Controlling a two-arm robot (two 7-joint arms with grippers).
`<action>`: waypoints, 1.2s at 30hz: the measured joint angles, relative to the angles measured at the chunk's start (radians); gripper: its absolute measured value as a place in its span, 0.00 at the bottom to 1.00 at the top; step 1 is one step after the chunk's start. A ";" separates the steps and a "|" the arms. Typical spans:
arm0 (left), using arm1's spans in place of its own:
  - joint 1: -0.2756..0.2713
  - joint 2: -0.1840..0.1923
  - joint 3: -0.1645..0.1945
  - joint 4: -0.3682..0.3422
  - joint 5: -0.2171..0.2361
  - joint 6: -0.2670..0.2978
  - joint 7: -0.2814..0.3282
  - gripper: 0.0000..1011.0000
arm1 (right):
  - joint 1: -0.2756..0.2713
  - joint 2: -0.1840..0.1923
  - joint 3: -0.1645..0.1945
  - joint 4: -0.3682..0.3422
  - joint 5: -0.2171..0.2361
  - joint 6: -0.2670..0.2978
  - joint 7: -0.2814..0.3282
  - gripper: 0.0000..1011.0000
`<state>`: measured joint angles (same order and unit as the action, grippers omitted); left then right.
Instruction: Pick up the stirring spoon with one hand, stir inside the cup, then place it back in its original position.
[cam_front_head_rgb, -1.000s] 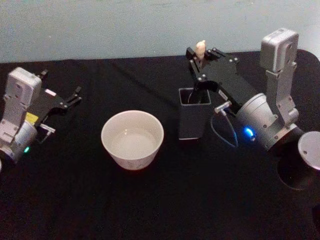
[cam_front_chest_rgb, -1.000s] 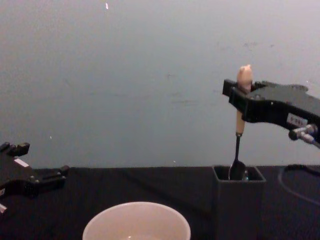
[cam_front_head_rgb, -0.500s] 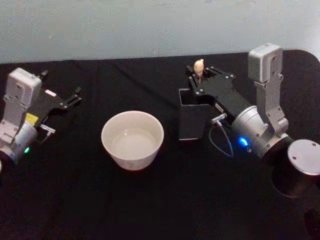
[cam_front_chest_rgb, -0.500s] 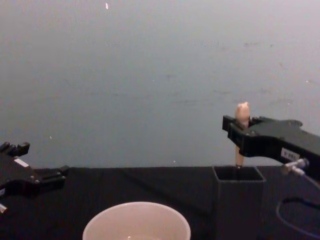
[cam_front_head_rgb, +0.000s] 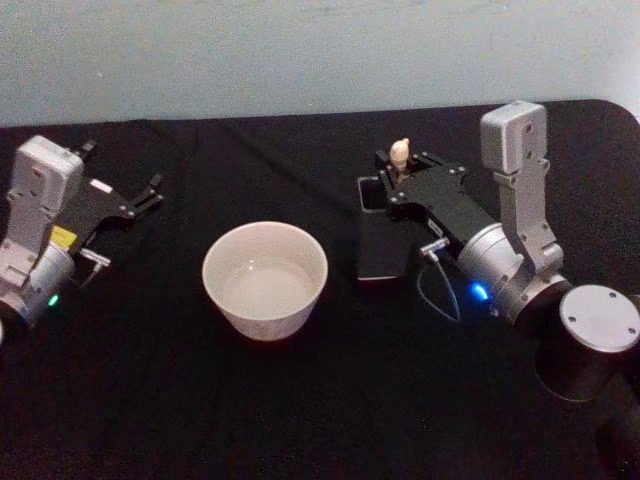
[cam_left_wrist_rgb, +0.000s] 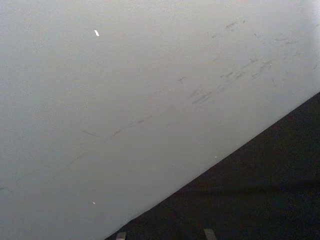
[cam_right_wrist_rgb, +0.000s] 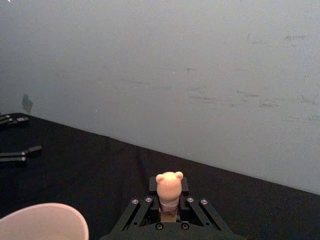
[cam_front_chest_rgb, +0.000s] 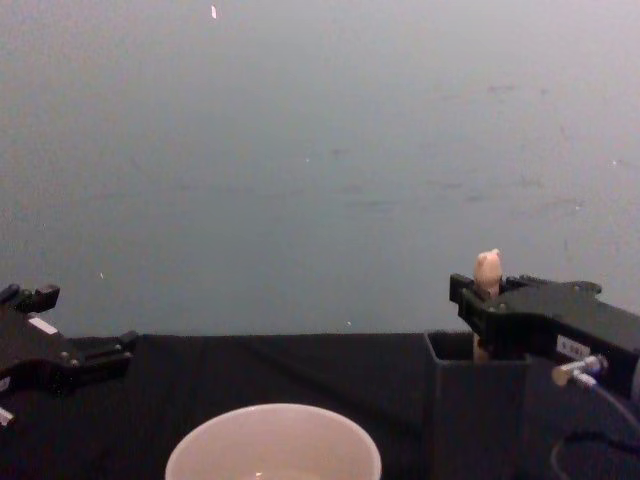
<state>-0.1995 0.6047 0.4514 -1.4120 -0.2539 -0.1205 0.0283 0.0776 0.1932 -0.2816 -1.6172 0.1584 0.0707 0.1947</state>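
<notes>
The stirring spoon (cam_front_head_rgb: 400, 152) stands upright in the dark grey square box (cam_front_head_rgb: 380, 245), right of centre. Only its cream handle and bear-shaped knob (cam_right_wrist_rgb: 169, 186) rise above the box rim; the stem and bowl are hidden inside. My right gripper (cam_front_head_rgb: 398, 170) is shut on the handle just above the box (cam_front_chest_rgb: 470, 410), with the knob (cam_front_chest_rgb: 488, 268) poking up between the fingers. The cream-white cup (cam_front_head_rgb: 265, 278) sits on the table left of the box, a short gap apart. My left gripper (cam_front_head_rgb: 122, 170) rests open at the far left, away from both.
Black cloth covers the table (cam_front_head_rgb: 300, 420), which ends at a pale wall (cam_front_chest_rgb: 300, 150) behind. My right arm's round joint (cam_front_head_rgb: 590, 340) hangs over the front right. A loose cable (cam_front_head_rgb: 440, 290) loops beside the box.
The right gripper has come straight down with the spoon. The stem and bowl, seen above the box a second ago, have sunk inside it. The left arm has not moved.
</notes>
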 joint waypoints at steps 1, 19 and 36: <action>0.000 0.000 0.000 0.000 0.000 0.000 0.000 0.99 | 0.001 -0.001 0.000 0.003 -0.004 0.000 -0.001 0.21; 0.000 0.000 0.000 0.000 0.000 0.000 0.000 0.99 | 0.002 -0.001 -0.001 0.006 -0.009 0.000 -0.002 0.36; 0.000 0.000 0.000 0.000 0.000 0.000 0.000 0.99 | 0.002 0.000 -0.001 0.004 -0.007 -0.001 -0.001 0.88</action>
<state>-0.1995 0.6047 0.4514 -1.4120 -0.2539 -0.1205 0.0283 0.0796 0.1927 -0.2828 -1.6128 0.1518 0.0694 0.1941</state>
